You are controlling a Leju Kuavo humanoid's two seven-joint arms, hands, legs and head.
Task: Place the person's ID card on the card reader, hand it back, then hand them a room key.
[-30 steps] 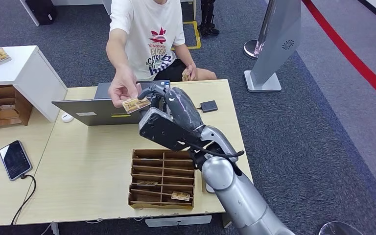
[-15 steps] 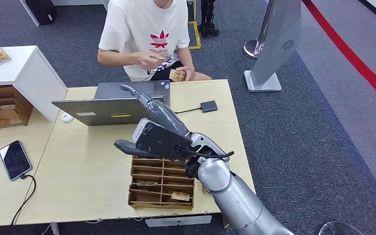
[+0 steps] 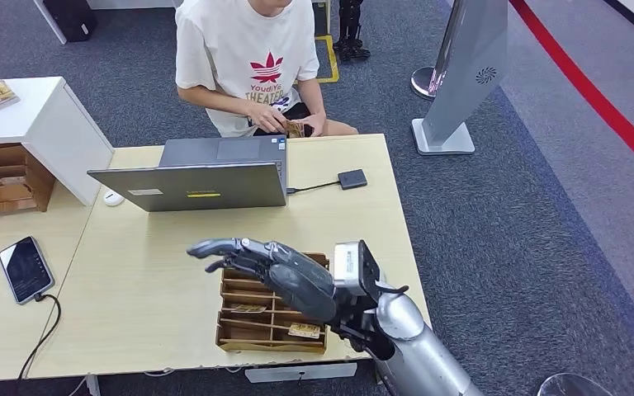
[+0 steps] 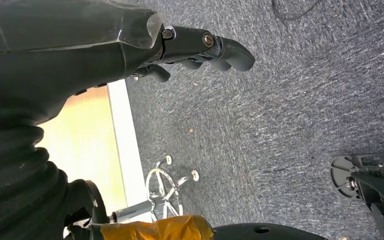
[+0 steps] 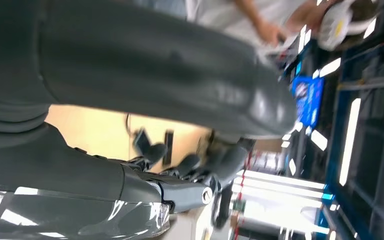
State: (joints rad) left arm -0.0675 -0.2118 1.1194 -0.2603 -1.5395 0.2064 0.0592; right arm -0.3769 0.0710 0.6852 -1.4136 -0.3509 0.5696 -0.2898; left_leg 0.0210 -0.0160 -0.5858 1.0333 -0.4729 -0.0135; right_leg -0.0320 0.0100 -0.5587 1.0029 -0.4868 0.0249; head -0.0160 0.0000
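1. ID card (image 3: 297,129) is in the person's hands (image 3: 285,125), past the far edge of the table (image 3: 140,289).
2. Right hand (image 3: 276,268) holds nothing. Its fingers are spread out over the wooden tray (image 3: 274,304).
3. Left hand (image 4: 130,45) hangs over the grey carpet with its fingers open and nothing in it.
4. Shirt (image 3: 252,58) has a red leaf mark. Its words include "THEATER".
5. Laptop (image 3: 194,177) stands between the tray and the person.
6. Card reader (image 3: 352,179) lies beside the laptop.
7. Phone (image 3: 25,268) lies on the side table.
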